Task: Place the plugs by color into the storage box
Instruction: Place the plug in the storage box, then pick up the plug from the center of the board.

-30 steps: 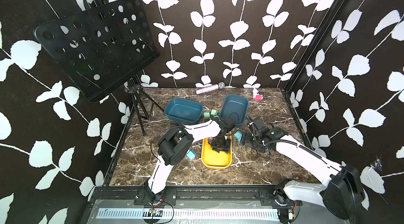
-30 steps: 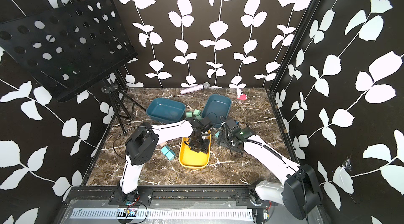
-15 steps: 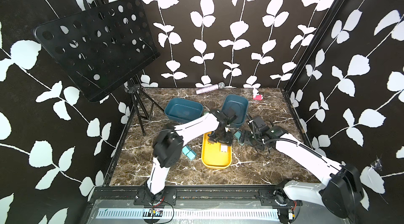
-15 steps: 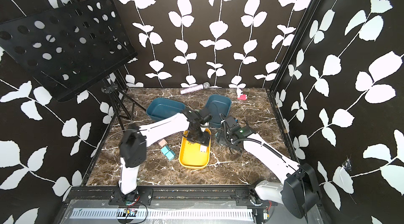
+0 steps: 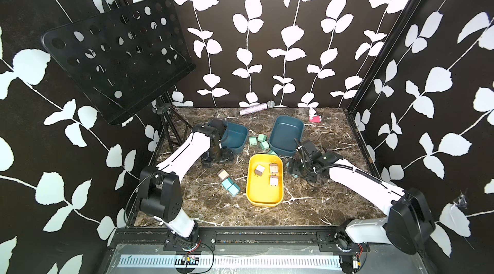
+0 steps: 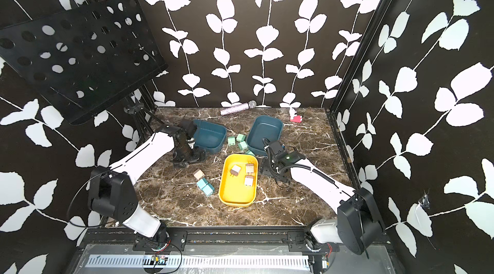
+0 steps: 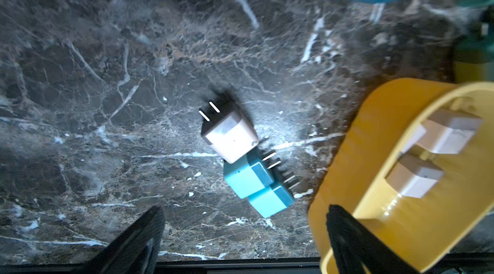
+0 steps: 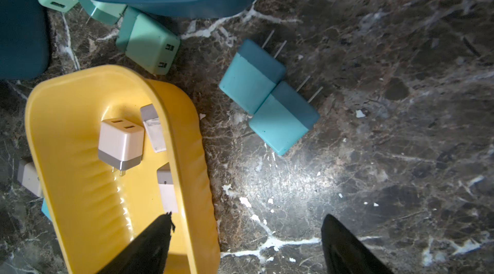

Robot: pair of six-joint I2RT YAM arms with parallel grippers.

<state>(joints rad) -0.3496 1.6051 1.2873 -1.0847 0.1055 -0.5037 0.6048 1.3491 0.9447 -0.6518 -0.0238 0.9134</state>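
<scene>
Left end effector [image 7: 244,208] wide open, empty; right end effector [image 8: 248,216] likewise. Three beige plugs [image 5: 273,168] lie in yellow tray [image 5: 263,192].

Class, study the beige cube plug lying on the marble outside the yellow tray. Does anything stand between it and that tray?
Nothing visible does. Bare marble tabletop separates the beige cube plug from the yellow plastic tray. Two light blue cube plugs lie beside it, the nearer one apparently touching it, off the direct line.
</scene>
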